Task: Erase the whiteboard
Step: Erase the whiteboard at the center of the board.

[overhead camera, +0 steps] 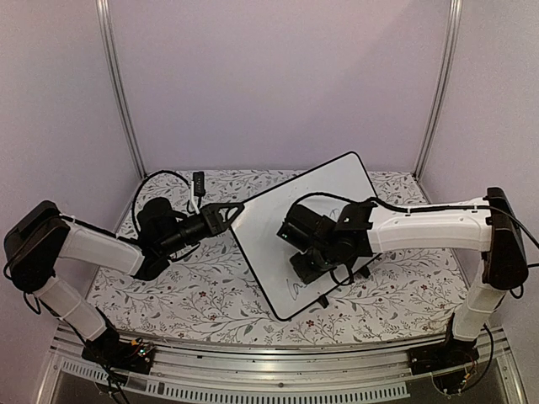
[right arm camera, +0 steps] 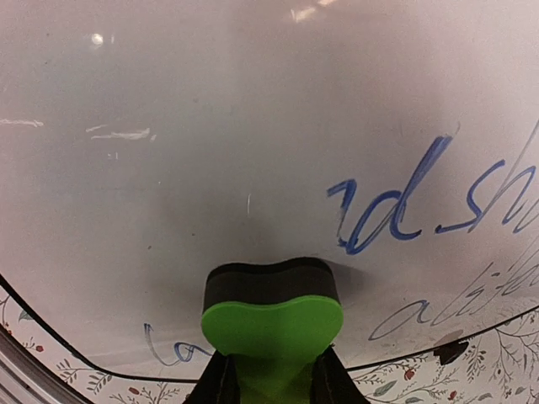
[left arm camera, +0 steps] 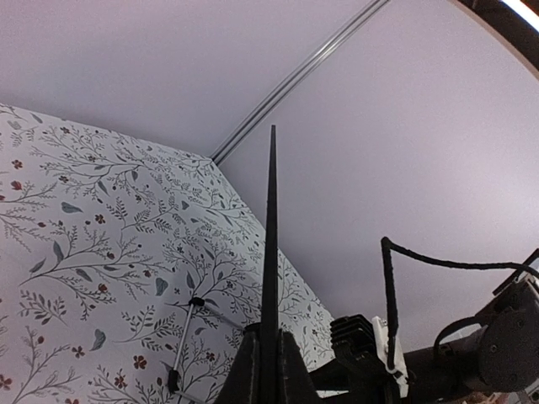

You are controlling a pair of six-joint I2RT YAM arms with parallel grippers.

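A table under a white cloth with a floral pattern (overhead camera: pixel 194 295) fills the scene. Over its middle is held at a tilt the large, flat, white whiteboard (overhead camera: pixel 337 177) with a thin black rim, turned diagonally so that one corner points far and one near.

The left edge of the board is pinched by the left gripper (overhead camera: pixel 229 210). In the left wrist view the board is seen edge-on, as a thin black line rising from between the pressed-together fingers (left arm camera: pixel 244 374). This hold is judged to be there so that the board is kept from sliding while it is rubbed. This edge is lifted well off the cloth.

The right gripper (overhead camera: pixel 307 263) is placed over the near half of the board. Its fingers (right arm camera: pixel 221 383) are closed on a green eraser block with a black felt face (right arm camera: pixel 271 324). The felt is set against the white surface so that ink can be wiped off.

Just beside the eraser, blue handwritten marker letters (right arm camera: pixel 392 215) are left. Thinner grey cursive writing (right arm camera: pixel 421 316) is found close to the near rim. The far half appears bare except for faint smears (right arm camera: pixel 122 133), so the task is judged as partly done.
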